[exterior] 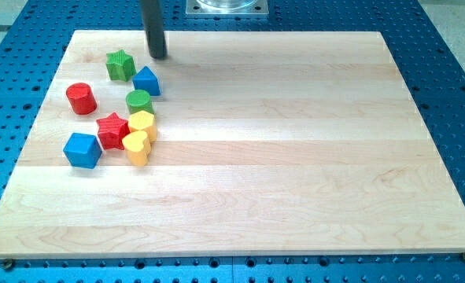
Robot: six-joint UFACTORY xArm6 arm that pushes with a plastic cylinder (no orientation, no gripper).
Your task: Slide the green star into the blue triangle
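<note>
The green star (120, 64) is seen just beside the blue triangle (146, 81), seemingly touching; my tip (159, 56), with no hand fitted, is held just above both.

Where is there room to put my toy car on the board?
Everything right of my tip and the blue triangle is bare board, and so is the bottom strip below the blue cube. The left side is crowded with blocks.

green star (120, 65), blue triangle (146, 81), red cylinder (81, 99), pale wooden board (295, 157), blue perforated table (452, 79)
</note>
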